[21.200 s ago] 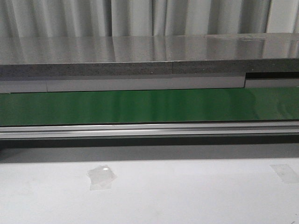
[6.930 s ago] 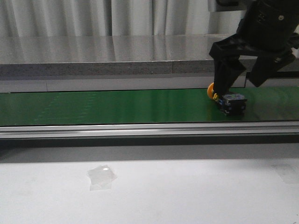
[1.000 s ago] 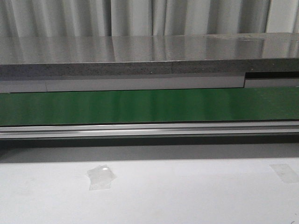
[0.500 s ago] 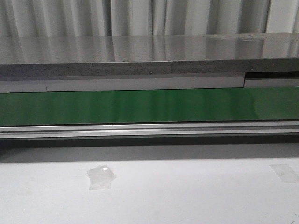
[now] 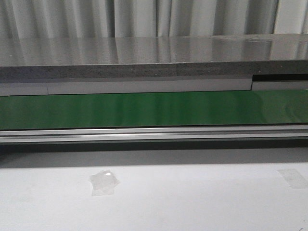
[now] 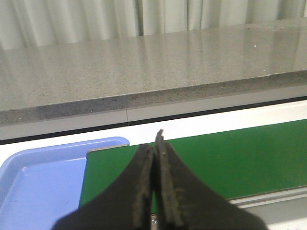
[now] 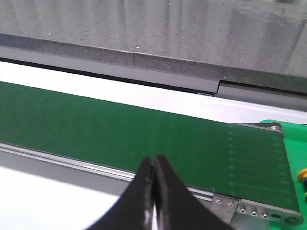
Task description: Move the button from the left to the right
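Observation:
No button shows on the green belt [image 5: 154,109] in the front view, and neither gripper is in that view. In the right wrist view a small orange-yellow piece [image 7: 302,174] shows at the picture's edge, past the belt's right end [image 7: 268,158]; it may be the button's cap, mostly cut off. My right gripper [image 7: 153,161] is shut and empty above the belt's near rail. My left gripper [image 6: 156,143] is shut and empty above the belt's left end [image 6: 192,163].
A blue tray [image 6: 38,177] lies off the belt's left end. A bright green surface [image 7: 296,148] lies past its right end. A grey stone ledge [image 5: 144,57] runs behind the belt. An aluminium rail [image 5: 154,134] fronts it. Tape patches [image 5: 103,183] lie on the white table.
Only my right gripper moved in the last second. Since 6.9 s ago the right gripper and the button it stood over on the belt's right part have left the front view.

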{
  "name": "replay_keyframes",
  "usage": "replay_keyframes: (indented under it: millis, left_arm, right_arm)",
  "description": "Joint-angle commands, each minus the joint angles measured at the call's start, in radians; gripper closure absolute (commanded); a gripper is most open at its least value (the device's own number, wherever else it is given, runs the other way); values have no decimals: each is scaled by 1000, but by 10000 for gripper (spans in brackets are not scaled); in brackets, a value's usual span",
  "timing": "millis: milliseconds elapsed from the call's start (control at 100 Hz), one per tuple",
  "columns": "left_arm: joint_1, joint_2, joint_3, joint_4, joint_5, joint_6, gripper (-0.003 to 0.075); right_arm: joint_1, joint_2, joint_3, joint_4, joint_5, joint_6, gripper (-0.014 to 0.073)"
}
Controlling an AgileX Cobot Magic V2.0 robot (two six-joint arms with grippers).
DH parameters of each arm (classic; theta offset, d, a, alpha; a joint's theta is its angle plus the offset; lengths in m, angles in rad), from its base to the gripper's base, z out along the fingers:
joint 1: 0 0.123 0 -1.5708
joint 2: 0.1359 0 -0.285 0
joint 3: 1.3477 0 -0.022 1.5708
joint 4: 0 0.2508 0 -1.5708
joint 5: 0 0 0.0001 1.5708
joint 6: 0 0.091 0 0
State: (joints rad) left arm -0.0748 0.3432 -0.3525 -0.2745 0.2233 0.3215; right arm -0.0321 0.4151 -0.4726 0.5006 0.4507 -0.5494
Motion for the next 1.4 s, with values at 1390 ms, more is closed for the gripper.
replay_keyframes:
  millis: [1390]
  left_arm:
    - [-9,7,-30,-14,-77,-11,740]
  right_arm:
    - [98,-439,485,-486,-423,598,662]
